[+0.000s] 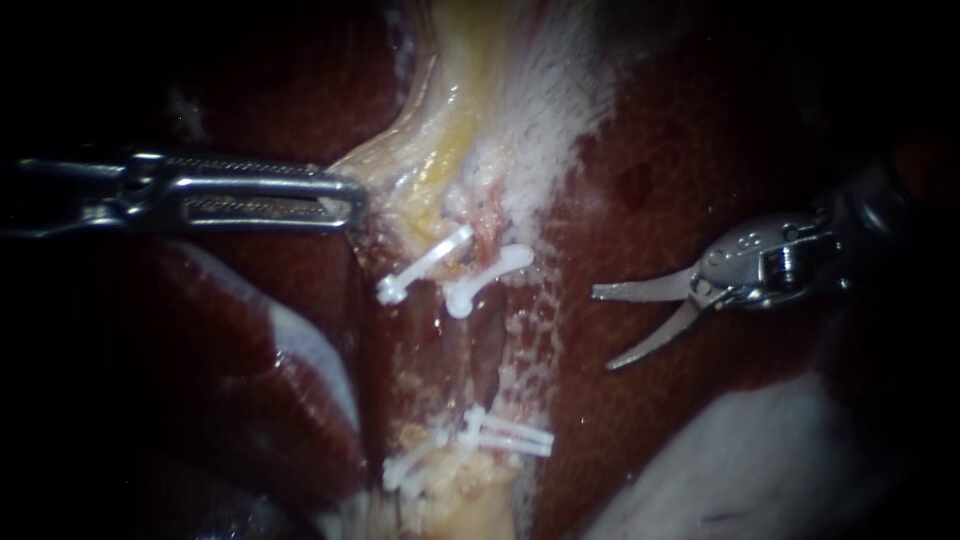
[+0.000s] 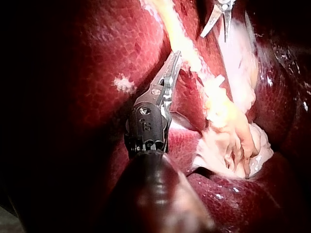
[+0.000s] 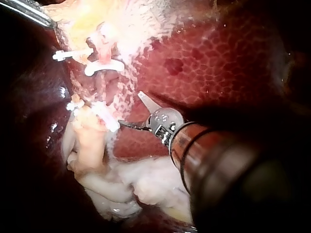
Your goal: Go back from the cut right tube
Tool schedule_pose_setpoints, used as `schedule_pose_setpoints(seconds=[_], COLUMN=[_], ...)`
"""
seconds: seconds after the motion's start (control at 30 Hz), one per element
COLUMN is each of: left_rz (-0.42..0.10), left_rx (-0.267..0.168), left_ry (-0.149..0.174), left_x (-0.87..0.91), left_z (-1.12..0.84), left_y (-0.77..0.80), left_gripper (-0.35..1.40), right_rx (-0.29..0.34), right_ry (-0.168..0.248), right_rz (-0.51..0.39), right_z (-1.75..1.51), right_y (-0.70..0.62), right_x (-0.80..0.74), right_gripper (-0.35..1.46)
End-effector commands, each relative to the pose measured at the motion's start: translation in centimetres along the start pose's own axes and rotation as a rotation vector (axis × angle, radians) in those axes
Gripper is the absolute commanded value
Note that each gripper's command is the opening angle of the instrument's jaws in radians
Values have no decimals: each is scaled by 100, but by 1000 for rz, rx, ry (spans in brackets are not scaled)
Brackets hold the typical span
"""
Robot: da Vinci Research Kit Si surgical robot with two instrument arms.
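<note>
My right instrument (image 1: 603,328) has two curved blades, open, hanging over the liver (image 1: 690,150) well to the right of the clipped tubes. Two white clips (image 1: 488,280) sit on the upper stumps and further white clips (image 1: 505,432) on the lower ones, with a gap (image 1: 485,345) between them where the right tube is parted. My left instrument (image 1: 345,200) is shut on the edge of the pale yellow tissue (image 1: 440,160) above the clips. The right wrist view shows the open blades (image 3: 130,108) beside the lower clips (image 3: 104,119).
Dark red liver (image 2: 97,73) surrounds the field. Pale tissue (image 3: 121,184) lies below the lower clips and at the lower right (image 1: 760,470). White frayed tissue (image 1: 545,130) runs along the tubes' right side. The right instrument's blades (image 2: 215,36) show ahead of the left jaws.
</note>
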Motion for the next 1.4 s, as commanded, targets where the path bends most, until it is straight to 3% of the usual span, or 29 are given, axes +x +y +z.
schedule_pose_setpoints(seconds=[0.03, 0.2, 0.63, 1.07, 1.4], left_rz=[1, 13, -17, -28, -28], left_rx=[-1, -6, 7, 30, 32], left_ry=[0, 8, 72, 104, 104], left_x=[2, 11, 45, 59, 58], left_z=[1, 7, 34, 46, 46], left_y=[0, 3, 2, -5, -4], left_gripper=[-20, -20, -20, -20, -20], right_rx=[0, -3, -5, -7, -8], right_ry=[0, -1, 0, -1, -1], right_rz=[0, 0, -5, 3, 4], right_z=[2, 6, 7, 9, 9], right_y=[-2, -7, -11, -12, -13], right_x=[-1, 0, 2, 3, 4], right_gripper=[143, 143, 143, 143, 143])
